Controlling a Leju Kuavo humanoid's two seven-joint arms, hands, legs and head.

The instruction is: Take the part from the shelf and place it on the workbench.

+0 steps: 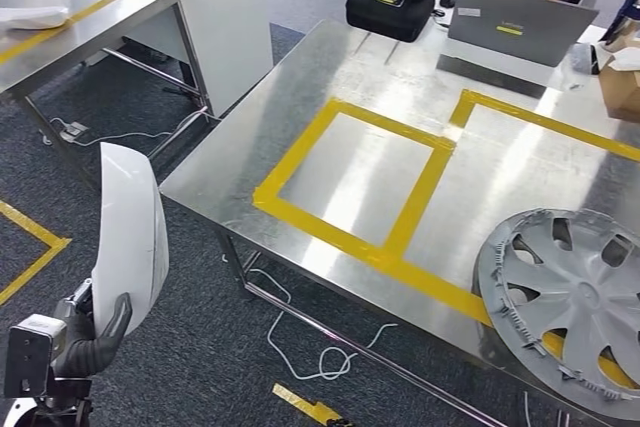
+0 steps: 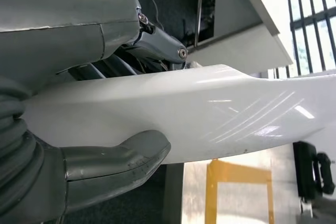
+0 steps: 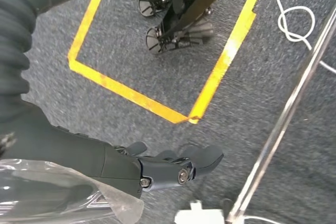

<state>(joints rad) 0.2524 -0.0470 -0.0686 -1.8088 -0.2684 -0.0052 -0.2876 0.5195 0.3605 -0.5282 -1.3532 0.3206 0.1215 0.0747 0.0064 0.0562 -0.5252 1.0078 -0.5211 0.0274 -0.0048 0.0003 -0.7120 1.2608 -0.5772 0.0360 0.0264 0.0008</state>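
The left robot hand (image 1: 102,332) held the white part (image 1: 130,232) up over the floor, beside the shiny surface (image 1: 226,162). A grey wheel cover (image 1: 573,307) lay there. The right robot hand (image 3: 174,166) hung empty, fingers apart.

We count one white curved part (image 1: 132,232), one grey wheel cover (image 1: 577,297), one black case (image 1: 390,3) and one open laptop (image 1: 519,22). Two metal tables (image 1: 226,162) appear. We also count two yellow tape rectangles (image 1: 349,183) on the nearer table.
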